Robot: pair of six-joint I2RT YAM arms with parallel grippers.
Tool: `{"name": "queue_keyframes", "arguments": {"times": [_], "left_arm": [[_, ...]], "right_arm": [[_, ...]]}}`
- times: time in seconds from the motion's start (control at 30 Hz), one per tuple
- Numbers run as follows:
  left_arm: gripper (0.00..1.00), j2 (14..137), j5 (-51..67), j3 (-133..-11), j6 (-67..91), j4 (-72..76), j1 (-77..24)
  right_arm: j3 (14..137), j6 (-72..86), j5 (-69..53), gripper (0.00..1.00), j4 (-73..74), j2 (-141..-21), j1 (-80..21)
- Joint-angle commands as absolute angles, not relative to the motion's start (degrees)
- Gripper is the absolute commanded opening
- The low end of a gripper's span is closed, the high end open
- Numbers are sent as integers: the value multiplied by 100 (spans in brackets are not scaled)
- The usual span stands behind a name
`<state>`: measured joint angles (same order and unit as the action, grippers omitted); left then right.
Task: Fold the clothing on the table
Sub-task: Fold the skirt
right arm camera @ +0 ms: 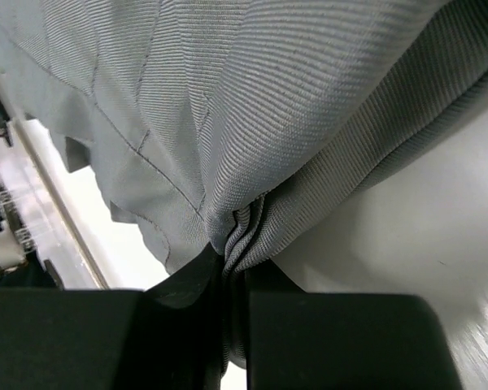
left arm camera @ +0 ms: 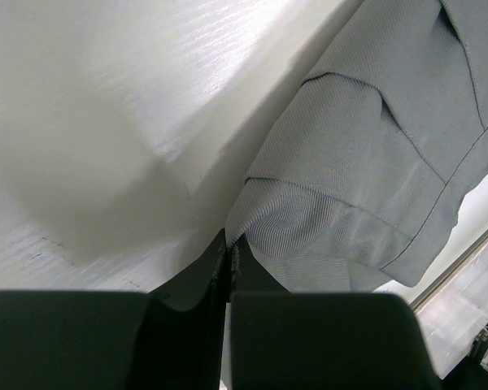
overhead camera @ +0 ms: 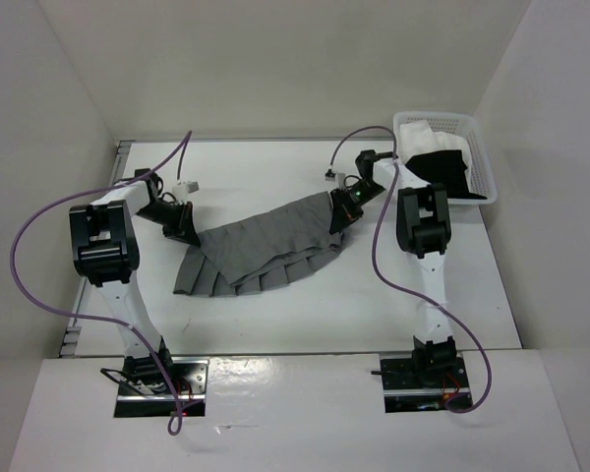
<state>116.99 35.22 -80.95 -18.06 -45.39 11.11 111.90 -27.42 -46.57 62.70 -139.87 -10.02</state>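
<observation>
The skirt (overhead camera: 265, 251) is spread across the middle of the surface (overhead camera: 275, 329), its pleated hem fanned toward the near edge. Its upper edge is stretched between the two grippers.

The left gripper (overhead camera: 184, 228) is set at the skirt's left corner. In the left wrist view the jaws of this gripper (left arm camera: 228, 253) are seen pressed together, and the corner of the skirt (left arm camera: 366, 162) is drawn in right at their tips, so a thin pinch of fabric is taken to be held. The rest of the cloth hangs to the right of the fingers, above the white surface (left arm camera: 106, 122).

The right gripper (overhead camera: 346, 208) is placed at the skirt's right corner. In the right wrist view it (right arm camera: 234, 262) is shown clamped on a gathered bunch of fabric, and folds of the skirt (right arm camera: 268, 97) are seen radiating up and away from the jaws. The surface (right arm camera: 423, 236) is visible just beside the pinched cloth.

A basket (overhead camera: 480, 147) is seen at the far right corner, well apart from the skirt.
</observation>
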Motion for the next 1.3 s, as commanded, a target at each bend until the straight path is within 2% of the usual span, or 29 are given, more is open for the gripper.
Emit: {"name": "queue_keyframes", "arguments": {"times": [0.0,0.27,0.47,0.6,0.7,0.87,1.27], "left_arm": [[3,11461,3691,-8165,-1898,-4579,1151],[3,11715,3683,-8402,-1775,-4421,555],[3,12067,3885,-8525,-1591,-4307,290],[3,12199,3937,-8639,-1468,-4201,27],[3,12261,3990,-8640,-1397,-4201,-114],[3,12261,4043,-8640,-1345,-4148,-219],[3,12208,3938,-8534,-1230,-4096,-333]], "right_arm": [[11539,-2699,-3772,0,6135,-13940,-1090],[12813,-2312,-1858,0,6240,-13939,-1195],[13394,-2048,-749,0,6302,-13939,-1739],[13665,-1934,533,0,6179,-14001,-2188],[14166,-1872,930,0,6434,-14247,-2408],[14168,-1872,1274,0,6293,-14037,-2741],[13289,-1934,1837,0,6056,-12859,-3532]]}}
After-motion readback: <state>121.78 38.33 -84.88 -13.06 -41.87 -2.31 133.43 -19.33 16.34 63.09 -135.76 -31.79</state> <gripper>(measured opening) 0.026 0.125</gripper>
